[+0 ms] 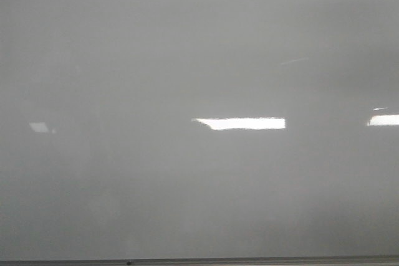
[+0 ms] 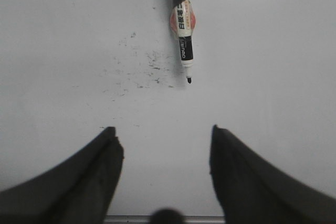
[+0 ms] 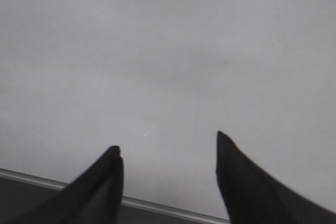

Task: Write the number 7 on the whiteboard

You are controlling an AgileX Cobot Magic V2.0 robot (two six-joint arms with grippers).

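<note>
The whiteboard fills the front view, glossy pale grey with bright rectangular reflections and a thin metal bottom edge; no drawn 7 shows on it in any view. In the left wrist view a black marker with a white label sits against the board, uncapped tip beside scattered ink specks. The left tool is spread wide, holding nothing, well apart from the marker. The right tool gapes wide too, over bare board near the metal edge.
</note>
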